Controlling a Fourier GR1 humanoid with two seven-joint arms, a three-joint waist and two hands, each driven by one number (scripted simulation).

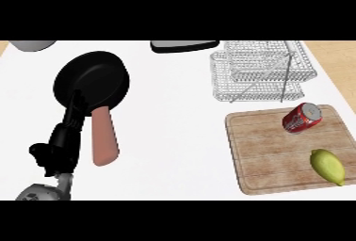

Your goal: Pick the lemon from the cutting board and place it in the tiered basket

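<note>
A yellow-green lemon [327,165] lies on the wooden cutting board [268,155] near its right front corner. Behind the board, at the back right, stands the wire tiered basket [261,70], with nothing visible inside. My left hand [64,141] stands at the lower left, fingers straight and pointing up, far from the lemon and holding nothing. My right hand does not show in the head view.
A red soda can [302,118] lies on its side on the board's far right part. A black frying pan [92,81] with a reddish handle [104,139] sits at the left, beside my left hand. A grey bowl [31,45] and a dark dish [182,45] sit at the back edge.
</note>
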